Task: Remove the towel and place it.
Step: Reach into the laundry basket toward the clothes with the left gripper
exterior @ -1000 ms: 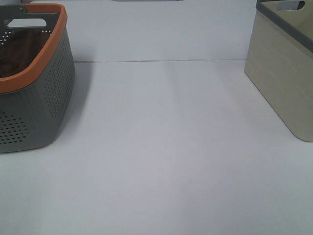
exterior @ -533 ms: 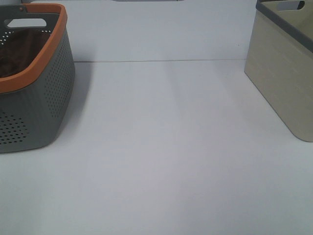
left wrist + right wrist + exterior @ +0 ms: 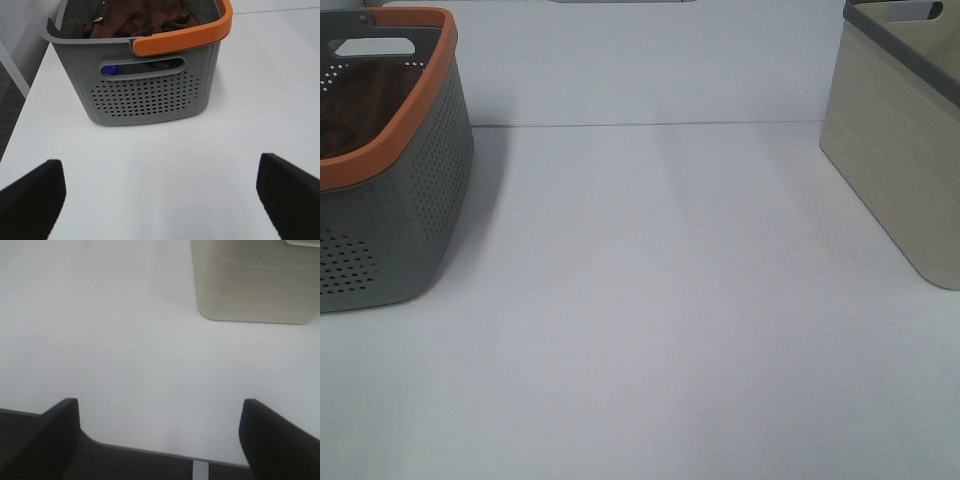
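The dark reddish-brown towel (image 3: pixel 145 17) lies bunched inside the grey perforated basket with an orange rim (image 3: pixel 150 95); in the exterior high view it shows as a dark patch (image 3: pixel 360 105) inside the basket (image 3: pixel 420 200) at the far left. A bit of blue cloth (image 3: pixel 111 69) shows through the basket's handle slot. My left gripper (image 3: pixel 160 195) is open and empty above the white table, short of the basket. My right gripper (image 3: pixel 160 437) is open and empty over the table's edge. Neither gripper shows in the exterior high view.
A beige bin with a grey rim (image 3: pixel 905 150) stands at the far right; it also shows in the right wrist view (image 3: pixel 255 282). The white table (image 3: pixel 660 300) spreads between basket and bin. Its edge and dark floor (image 3: pixel 150 465) show below the right gripper.
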You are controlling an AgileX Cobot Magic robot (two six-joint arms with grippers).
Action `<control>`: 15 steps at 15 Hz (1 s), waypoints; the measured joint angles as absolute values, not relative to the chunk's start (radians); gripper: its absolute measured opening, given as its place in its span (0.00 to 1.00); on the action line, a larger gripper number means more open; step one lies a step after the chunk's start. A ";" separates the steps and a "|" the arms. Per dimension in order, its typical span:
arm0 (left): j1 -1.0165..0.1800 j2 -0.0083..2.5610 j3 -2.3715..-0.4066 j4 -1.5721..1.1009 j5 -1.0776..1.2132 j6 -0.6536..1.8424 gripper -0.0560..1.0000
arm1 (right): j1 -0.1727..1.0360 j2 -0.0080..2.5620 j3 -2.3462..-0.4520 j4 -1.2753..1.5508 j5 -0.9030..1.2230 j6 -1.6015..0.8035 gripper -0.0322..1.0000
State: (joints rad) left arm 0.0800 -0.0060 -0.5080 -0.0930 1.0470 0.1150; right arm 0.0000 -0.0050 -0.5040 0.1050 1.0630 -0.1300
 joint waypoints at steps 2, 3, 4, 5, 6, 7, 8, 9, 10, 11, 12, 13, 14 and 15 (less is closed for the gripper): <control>0.080 -0.006 -0.508 -0.093 1.047 0.115 0.99 | 0.000 -0.005 -0.504 0.105 1.063 -0.130 0.77; 0.080 -0.006 -0.508 -0.093 1.047 0.115 0.99 | 0.000 -0.005 -0.504 0.105 1.063 -0.130 0.77; 0.080 -0.006 -0.508 -0.093 1.047 0.115 0.99 | 0.000 -0.005 -0.504 0.105 1.063 -0.130 0.77; 0.080 -0.006 -0.508 -0.093 1.047 0.115 0.99 | 0.000 -0.005 -0.504 0.105 1.063 -0.130 0.77; 0.080 -0.006 -0.508 -0.093 1.047 0.115 0.99 | 0.000 -0.005 -0.504 0.105 1.063 -0.130 0.77; 0.080 -0.006 -0.508 -0.093 1.047 0.115 0.99 | 0.000 -0.005 -0.504 0.105 1.063 -0.130 0.77; 0.080 -0.006 -0.508 -0.093 1.047 0.115 0.99 | 0.000 -0.005 -0.504 0.105 1.063 -0.130 0.77; 0.080 -0.006 -0.508 -0.093 1.046 0.115 0.99 | 0.000 -0.005 -0.504 0.105 1.063 -0.130 0.77; 0.080 -0.006 -0.508 -0.093 1.046 0.115 0.99 | 0.000 -0.005 -0.504 0.105 1.063 -0.130 0.77; 0.080 -0.006 -0.508 -0.093 1.046 0.115 0.99 | 0.000 -0.005 -0.504 0.105 1.063 -0.130 0.77; 0.080 -0.006 -0.508 -0.093 1.046 0.115 0.99 | 0.000 -0.005 -0.504 0.105 1.063 -0.130 0.77; 0.080 -0.006 -0.508 -0.093 1.046 0.115 0.99 | 0.000 -0.005 -0.504 0.105 1.063 -0.130 0.77; 0.080 -0.006 -0.508 -0.093 1.046 0.115 0.99 | 0.000 -0.005 -0.504 0.105 1.063 -0.130 0.77; 0.080 -0.006 -0.508 -0.093 1.046 0.115 0.99 | 0.000 -0.005 -0.504 0.105 1.063 -0.130 0.77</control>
